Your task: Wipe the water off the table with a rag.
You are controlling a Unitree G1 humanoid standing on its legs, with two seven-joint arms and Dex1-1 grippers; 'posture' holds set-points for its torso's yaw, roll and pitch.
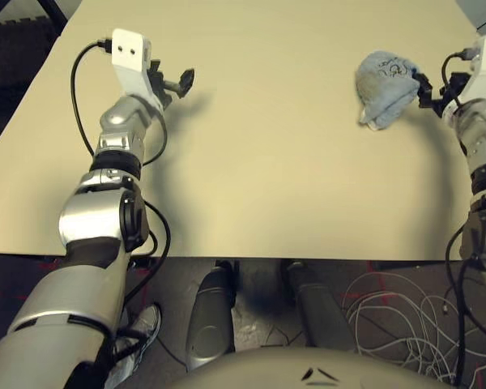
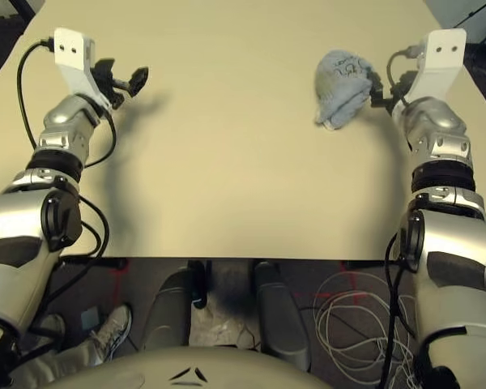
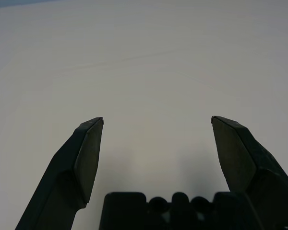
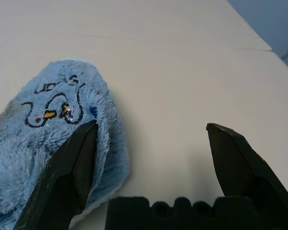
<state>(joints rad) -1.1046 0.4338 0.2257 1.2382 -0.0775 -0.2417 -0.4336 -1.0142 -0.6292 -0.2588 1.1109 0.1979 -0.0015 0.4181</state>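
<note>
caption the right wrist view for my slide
Open right claw beside the blue rag on the table.

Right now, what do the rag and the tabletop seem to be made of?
The rag: soft plush or fleece, light blue, going by its fuzzy pile; a dark outline design with small coloured flecks sits on it, printed or stitched, hard to say which. The table: a smooth, matte, pale beige board, probably laminate or painted wood, since it shows no grain and no glare.
</note>
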